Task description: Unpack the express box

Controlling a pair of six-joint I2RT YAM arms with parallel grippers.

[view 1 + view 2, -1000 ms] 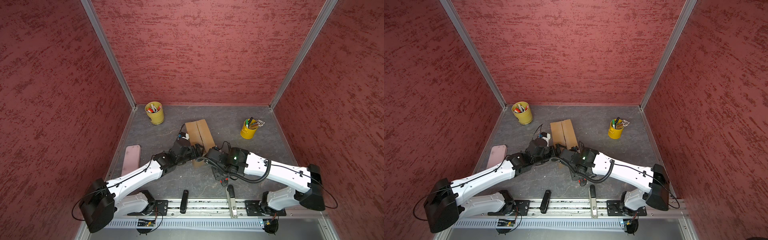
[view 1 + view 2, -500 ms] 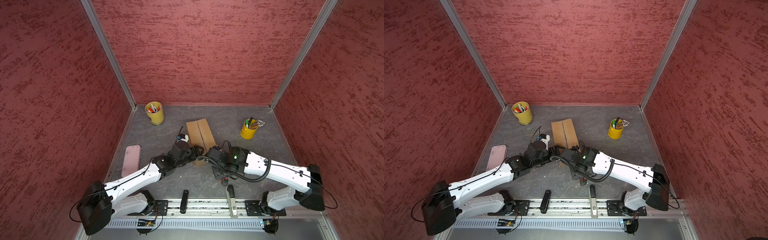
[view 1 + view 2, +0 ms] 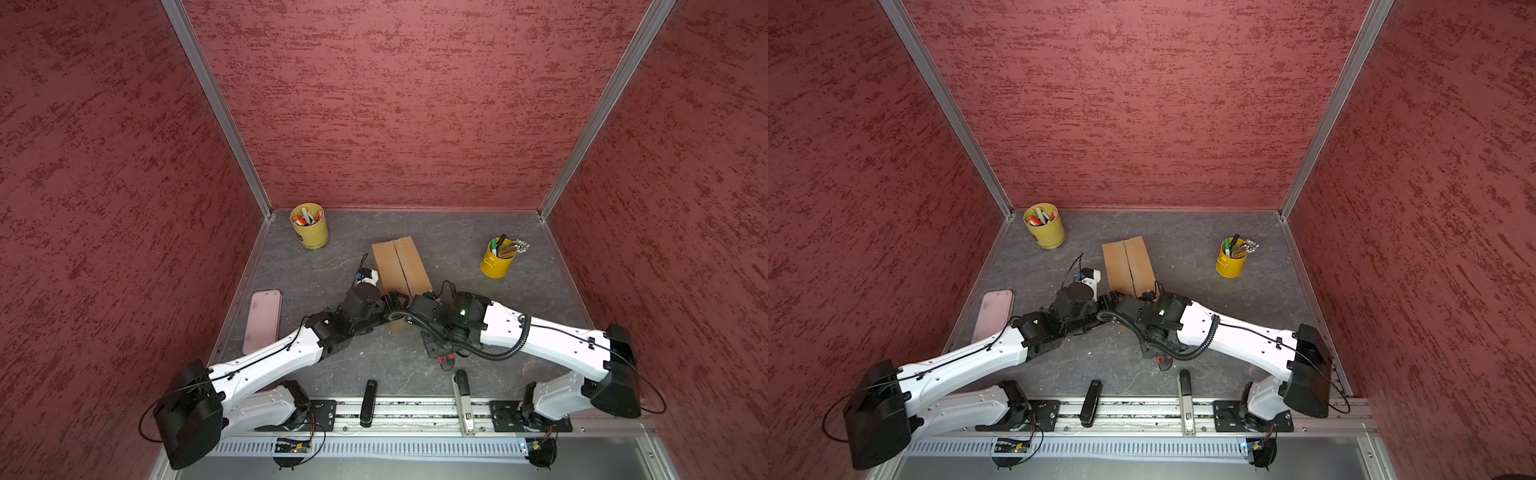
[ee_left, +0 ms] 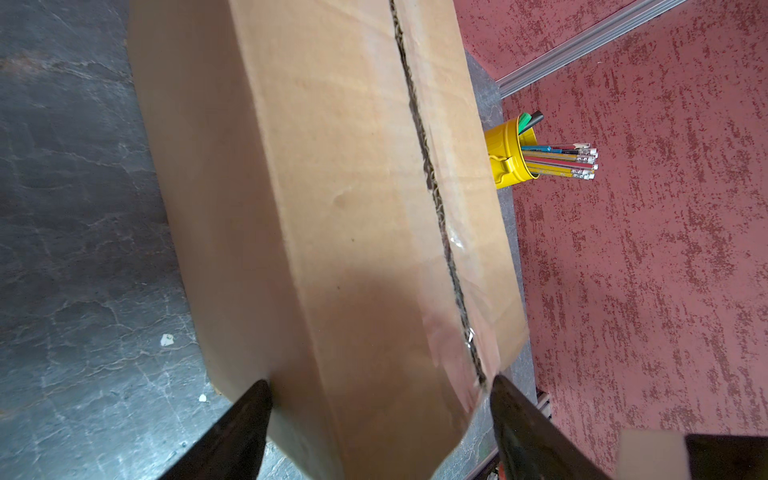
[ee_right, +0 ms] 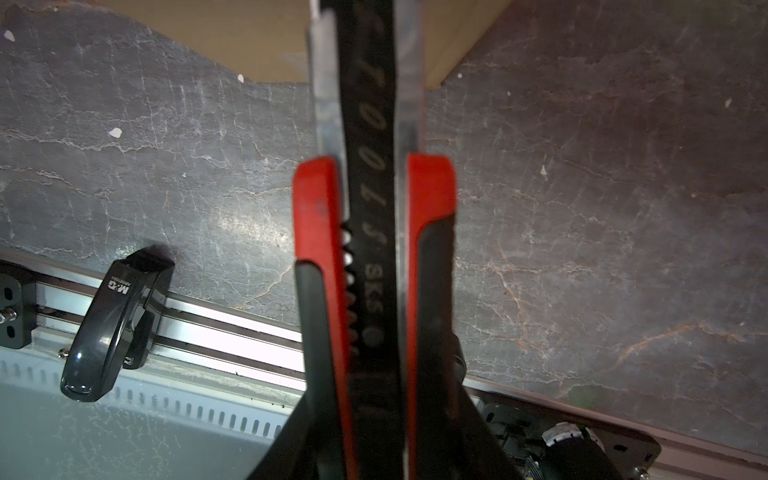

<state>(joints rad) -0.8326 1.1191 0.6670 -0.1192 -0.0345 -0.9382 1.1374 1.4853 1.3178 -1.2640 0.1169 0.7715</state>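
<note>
Up close, only the right wrist view shows the right gripper (image 5: 376,374) clamped on one knife (image 5: 368,174); the left gripper (image 4: 378,399) straddles one box (image 3: 401,266), jaws apart; two cups (image 3: 309,226) stand behind.

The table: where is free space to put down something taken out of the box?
Bare table lies between the box and the right pen cup, and between the left pen cup and the pink case. The box's near end is crowded by both grippers.

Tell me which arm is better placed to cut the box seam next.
Probably the right: its gripper already clamps the knife, blade out toward the box. The left gripper straddles the box end, jaws wide, suited to steadying.
</note>
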